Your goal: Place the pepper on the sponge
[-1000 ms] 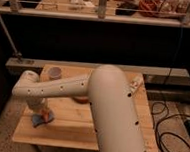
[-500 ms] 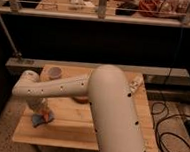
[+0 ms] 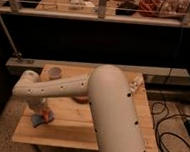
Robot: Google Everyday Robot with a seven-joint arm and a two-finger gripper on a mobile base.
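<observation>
- Over the last second almost nothing shifts. The arm (image 3: 62,87) stays stretched across the bench (image 3: 69,126) towards its front left corner, and the gripper (image 3: 38,108) hangs low there, just as it did a moment ago.
- The jaws are clenched and have not loosened in that time. The wrist hides most of them from where I stand, so I cannot tell whether they are pinching anything.
- The pepper (image 3: 48,116) shows as a small orange-red spot right at the gripper's tip. It touches the right-hand edge of the blue sponge (image 3: 36,120), and part of it seems to overlap the pad.
- The sponge lies flat near the bench's front left edge, and it has not moved either.
- To my eye the pepper is at the sponge, or very nearly on it. I can't make out whether it rests on the pad by its own weight or hangs in the jaws just above it.
- The pale cup (image 3: 52,73) and the brownish dish (image 3: 80,98) sit further back, well clear of all this.
</observation>
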